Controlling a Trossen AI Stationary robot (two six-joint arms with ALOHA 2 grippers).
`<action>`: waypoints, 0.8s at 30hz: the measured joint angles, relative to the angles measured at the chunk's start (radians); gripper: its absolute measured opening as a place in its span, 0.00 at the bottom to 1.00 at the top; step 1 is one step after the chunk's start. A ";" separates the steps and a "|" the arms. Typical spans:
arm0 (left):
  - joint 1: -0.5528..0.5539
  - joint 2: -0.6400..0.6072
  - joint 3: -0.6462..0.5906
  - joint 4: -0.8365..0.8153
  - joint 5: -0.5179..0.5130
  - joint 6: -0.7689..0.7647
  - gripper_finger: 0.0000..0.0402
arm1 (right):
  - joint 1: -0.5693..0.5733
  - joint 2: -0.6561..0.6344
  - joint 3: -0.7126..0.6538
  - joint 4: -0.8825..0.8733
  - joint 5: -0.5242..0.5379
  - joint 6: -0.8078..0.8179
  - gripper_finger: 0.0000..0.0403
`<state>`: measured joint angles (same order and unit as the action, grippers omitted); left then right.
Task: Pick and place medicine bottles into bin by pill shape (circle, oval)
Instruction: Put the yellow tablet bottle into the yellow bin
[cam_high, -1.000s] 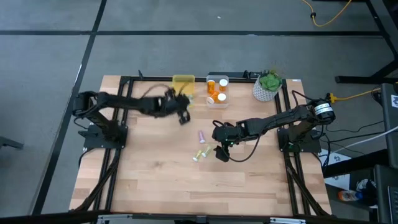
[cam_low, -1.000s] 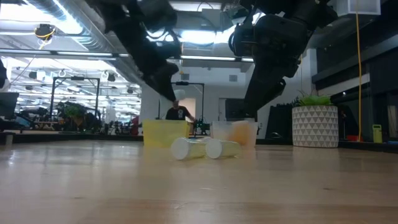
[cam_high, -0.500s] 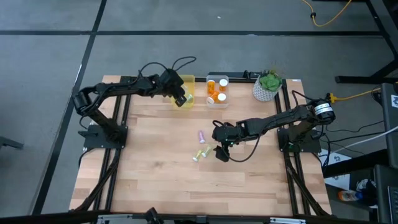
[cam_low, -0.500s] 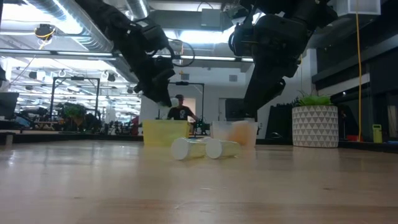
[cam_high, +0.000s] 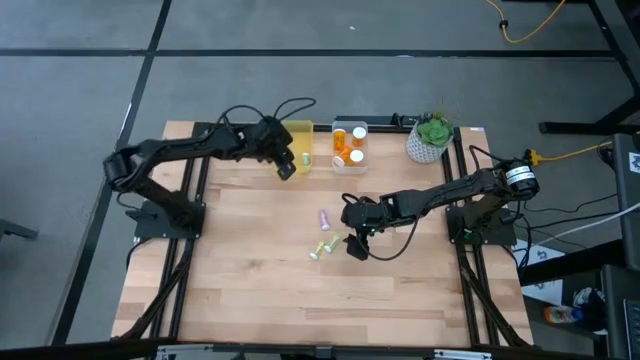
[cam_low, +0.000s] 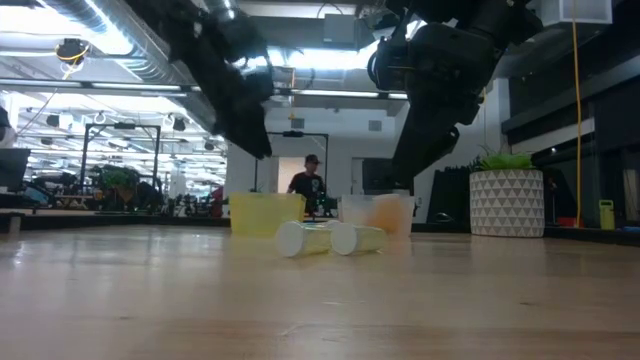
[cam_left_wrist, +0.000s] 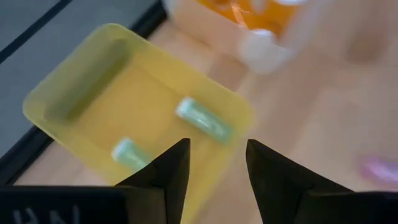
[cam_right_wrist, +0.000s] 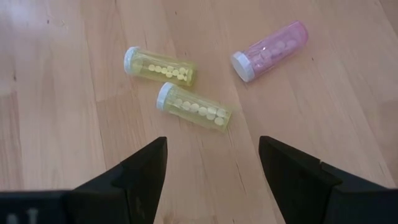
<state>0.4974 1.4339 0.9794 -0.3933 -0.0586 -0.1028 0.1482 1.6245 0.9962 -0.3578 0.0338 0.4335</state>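
Note:
My left gripper (cam_high: 285, 166) hangs open over the near side of the yellow bin (cam_high: 296, 143), with nothing between its fingers. Two pale green medicine bottles (cam_left_wrist: 204, 118) (cam_left_wrist: 129, 153) lie on their sides on the bin's floor (cam_left_wrist: 143, 99). My right gripper (cam_high: 355, 243) stands open above the middle of the table, touching nothing. Just beyond its fingers, two yellow-green bottles (cam_right_wrist: 160, 66) (cam_right_wrist: 194, 106) and a purple one (cam_right_wrist: 270, 50) lie on their sides on the wood.
A clear bin (cam_high: 349, 147) holding orange white-capped bottles stands right of the yellow bin at the far edge. A potted plant (cam_high: 432, 138) sits at the far right corner. Bare wood stretches across the table's near half (cam_high: 330, 300). A person (cam_low: 305, 185) shows in the room behind.
My left gripper has swung from above the table toward the far edge, over the yellow bin, then drawn back a little toward the left. My right gripper and the three bottles on the table have kept still.

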 joint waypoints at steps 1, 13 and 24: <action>-0.020 -0.027 0.000 -0.037 -0.001 0.000 0.37 | 0.000 0.000 0.000 -0.001 0.000 0.000 0.64; -0.329 -0.398 0.000 -0.363 -0.093 -0.107 0.37 | 0.000 0.000 0.000 0.002 0.000 0.006 0.64; -0.539 -0.720 -0.157 -0.351 -0.374 -0.176 0.37 | 0.000 0.000 0.000 0.002 0.000 0.007 0.64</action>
<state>-0.0418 0.7136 0.8221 -0.7447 -0.4326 -0.2788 0.1486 1.6245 0.9962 -0.3557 0.0341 0.4404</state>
